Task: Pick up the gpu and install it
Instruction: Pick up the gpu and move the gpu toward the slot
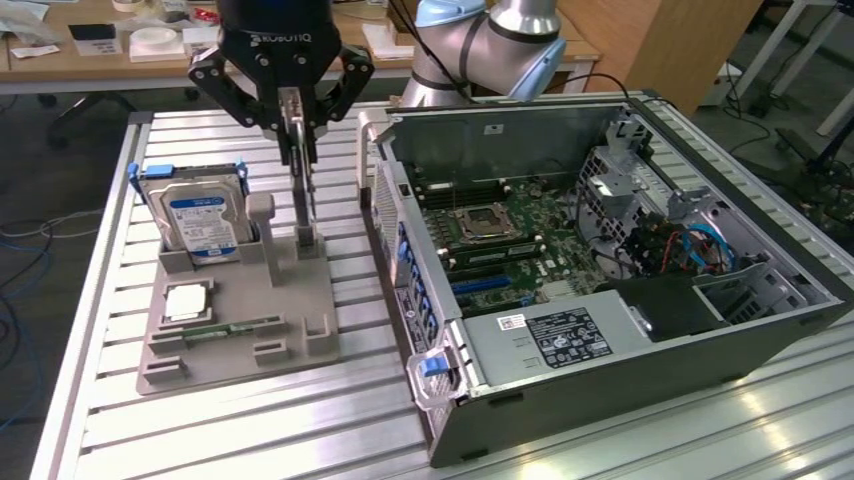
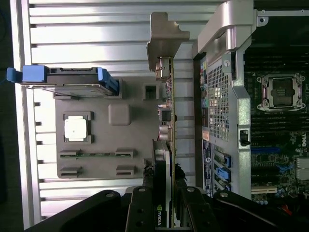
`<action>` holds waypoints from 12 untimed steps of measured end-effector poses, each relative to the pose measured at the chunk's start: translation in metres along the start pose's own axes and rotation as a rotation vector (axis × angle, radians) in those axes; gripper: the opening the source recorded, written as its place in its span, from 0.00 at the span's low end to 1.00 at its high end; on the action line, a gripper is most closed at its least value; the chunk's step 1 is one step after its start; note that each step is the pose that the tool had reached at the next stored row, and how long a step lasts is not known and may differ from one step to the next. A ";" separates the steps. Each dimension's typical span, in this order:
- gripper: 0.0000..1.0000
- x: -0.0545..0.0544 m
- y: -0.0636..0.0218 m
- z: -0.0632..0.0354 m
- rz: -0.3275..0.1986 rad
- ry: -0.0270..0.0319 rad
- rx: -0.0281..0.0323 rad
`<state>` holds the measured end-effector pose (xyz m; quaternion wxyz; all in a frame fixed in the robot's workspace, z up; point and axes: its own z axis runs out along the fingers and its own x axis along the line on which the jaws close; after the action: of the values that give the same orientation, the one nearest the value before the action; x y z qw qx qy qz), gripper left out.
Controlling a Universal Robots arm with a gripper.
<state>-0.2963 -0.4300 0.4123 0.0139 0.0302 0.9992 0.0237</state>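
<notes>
**Gripping the gpu (image 1: pixel 304 195) on edge above the holder**

Gripper (image 1: pixel 296 125) sits directly over the card. The gpu stands on edge, long axis horizontal, running away from the fingers (image 2: pixel 141 208) over the grey holder (image 1: pixel 240 300). Whether its lower edge is seated in the slot cannot be told. The fingers are partly closed and clamped on both faces of the cooler end. The silver bracket (image 2: pixel 161 34) is at the far end. The open computer case (image 1: pixel 601 345) lies to the exterior view's right.

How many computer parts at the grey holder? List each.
4: hard drive standing in its cradle, CPU in the square recess, RAM stick in a slot beside it, gpu on edge in the gripper.
</notes>
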 end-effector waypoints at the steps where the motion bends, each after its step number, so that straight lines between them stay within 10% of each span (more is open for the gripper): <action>1: 0.26 -0.001 0.0001 0.0000 0.000 0.0000 0.0000; 12: 0.26 -0.016 0.0009 0.0005 0.000 0.0000 -0.0001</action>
<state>-0.2803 -0.4300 0.4123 0.0140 0.0302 0.9992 0.0237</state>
